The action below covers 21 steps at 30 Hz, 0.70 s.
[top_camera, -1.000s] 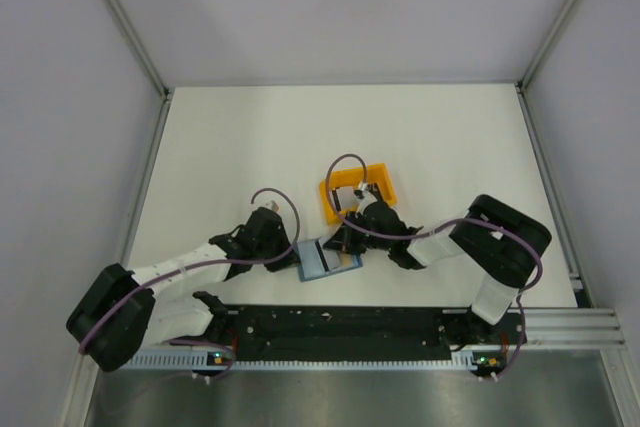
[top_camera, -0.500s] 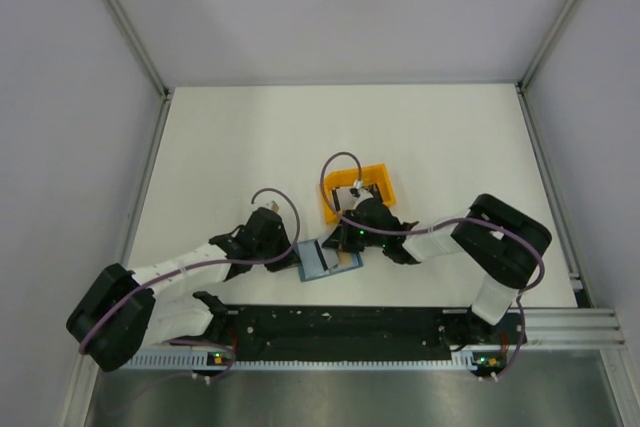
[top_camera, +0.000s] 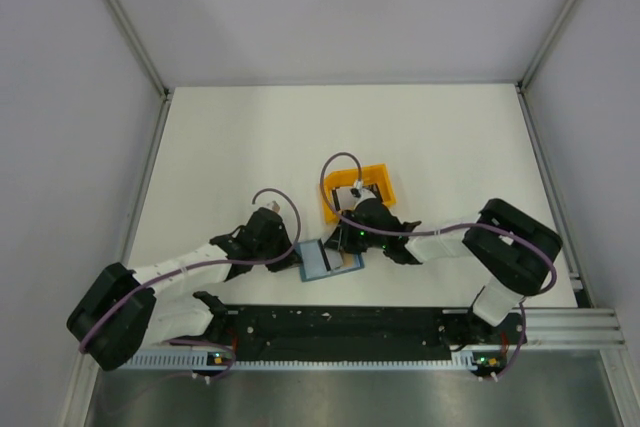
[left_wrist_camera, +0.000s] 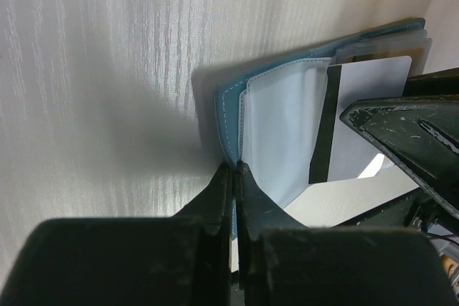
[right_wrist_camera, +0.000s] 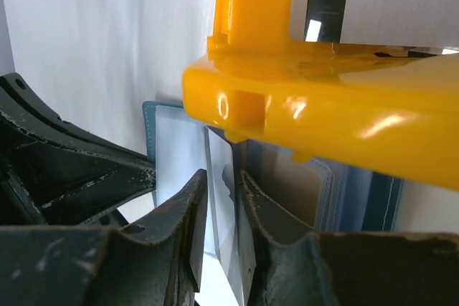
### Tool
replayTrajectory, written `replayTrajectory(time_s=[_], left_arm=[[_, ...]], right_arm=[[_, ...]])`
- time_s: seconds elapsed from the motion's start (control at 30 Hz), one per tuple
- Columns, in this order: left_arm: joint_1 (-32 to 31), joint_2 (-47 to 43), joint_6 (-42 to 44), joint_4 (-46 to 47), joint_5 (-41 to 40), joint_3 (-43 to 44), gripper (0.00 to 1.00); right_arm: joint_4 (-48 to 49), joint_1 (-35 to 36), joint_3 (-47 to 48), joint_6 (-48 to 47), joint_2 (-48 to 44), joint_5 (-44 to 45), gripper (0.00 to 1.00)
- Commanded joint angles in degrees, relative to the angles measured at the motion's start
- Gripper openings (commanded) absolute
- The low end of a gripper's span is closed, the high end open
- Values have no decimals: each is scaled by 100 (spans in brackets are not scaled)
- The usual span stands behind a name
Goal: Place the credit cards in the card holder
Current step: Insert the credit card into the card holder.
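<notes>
The card holder (top_camera: 328, 261) lies open by the table's near edge, midway along. The left gripper (left_wrist_camera: 234, 171) pinches its teal edge. The right gripper (right_wrist_camera: 224, 195) is open around a white, black-striped credit card (left_wrist_camera: 366, 105) over it, beside the orange tray (top_camera: 381, 178).

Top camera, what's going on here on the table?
The left end effector pinches one edge of the open teal card holder, steadying it on the table. The right end effector is open around a pale card with a dark stripe, its edge at the holder's clear pockets, not fully in. The orange tray sits just behind.
</notes>
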Motion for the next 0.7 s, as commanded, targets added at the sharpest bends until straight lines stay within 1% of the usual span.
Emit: replayTrajectory(time_s=[0.0, 0.07, 0.17, 0.27, 0.33, 0.4, 0.47, 0.57, 0.6, 0.63, 0.67], left_arm=[[-28, 117, 48, -226, -99, -115, 0], [-28, 108, 57, -217, -107, -115, 0], [-28, 108, 66, -217, -107, -106, 0], [-20, 100, 66, -243, -99, -106, 0], [-28, 91, 66, -234, -108, -115, 0], [-37, 99, 74, -226, -116, -124, 0], [-20, 91, 83, -226, -125, -115, 0], [-19, 100, 75, -164, -81, -132, 0], [-19, 100, 75, -138, -64, -132, 0], [-28, 108, 75, -129, -64, -132, 0], [-28, 108, 83, -129, -55, -132, 0]], right_arm=[[-1001, 90, -130, -401, 91, 104, 24], [-1096, 82, -51, -383, 108, 33, 29], [-1359, 90, 11, -427, -32, 103, 38], [-1562, 82, -7, -532, -347, 314, 39], [-1527, 90, -68, -576, -532, 332, 28], [-1536, 90, -60, -585, -551, 218, 26], [-1527, 82, -60, -594, -498, 87, 19], [-1317, 82, -69, -577, -323, -107, 17], [-1229, 90, -51, -559, -227, -168, 15], [-1124, 90, -25, -550, -130, -247, 9], [-1088, 82, 45, -550, -25, -274, 6]])
